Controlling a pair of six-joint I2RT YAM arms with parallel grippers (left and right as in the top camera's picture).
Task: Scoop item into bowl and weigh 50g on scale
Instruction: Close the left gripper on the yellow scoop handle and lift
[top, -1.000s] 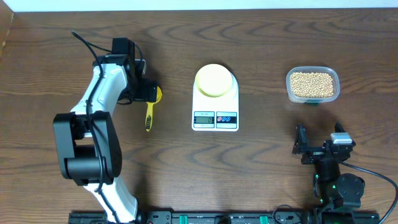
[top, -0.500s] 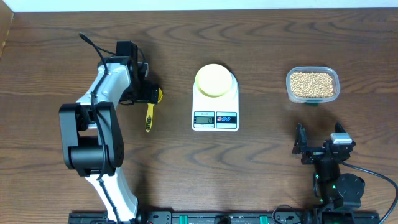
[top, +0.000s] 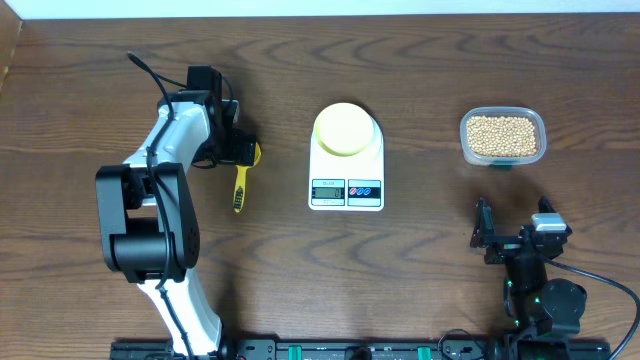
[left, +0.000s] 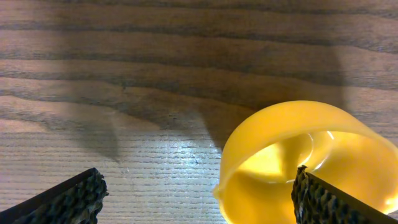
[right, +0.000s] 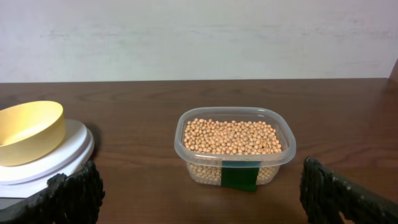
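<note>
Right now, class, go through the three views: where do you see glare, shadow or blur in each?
Overhead: evenly lit, sharp, no glare on the scale. Left wrist: a pale glare patch on the table, dark shadows above it, bright highlights inside the scoop. Right wrist: the beans crisp, the dark fingers at the bottom corners soft.

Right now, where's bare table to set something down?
Bare wood between the scale and the bean tub, and the strip in front of the scale. Crowded around the scoop, under the left gripper.
</note>
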